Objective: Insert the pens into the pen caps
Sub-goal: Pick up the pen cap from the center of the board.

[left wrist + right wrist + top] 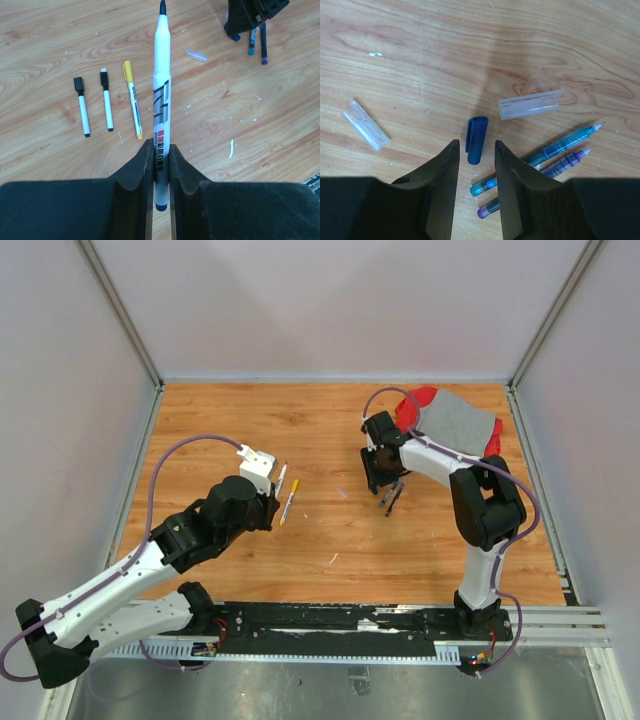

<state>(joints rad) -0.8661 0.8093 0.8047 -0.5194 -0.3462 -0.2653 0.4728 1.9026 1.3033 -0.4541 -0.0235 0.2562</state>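
My left gripper [160, 147] is shut on a white marker pen [161, 90] with a blue end; its bare dark tip points away from me. In the top view this gripper [277, 483] sits left of centre. Three small pens lie on the table below it: two white ones with black caps [82, 107] [106, 102] and a yellow-ended one [132, 97]. My right gripper [475, 145] is open, low over the table, with a blue pen cap [476, 137] lying between its fingertips. A teal pen [560, 146] and a purple pen [567, 161] lie uncapped just to its right.
Two clear plastic caps [530, 104] [365, 125] lie on the wood near the right gripper. A grey and red cloth [455, 422] lies at the back right. A small white scrap [333, 558] lies near the middle. Walls close in the table's sides.
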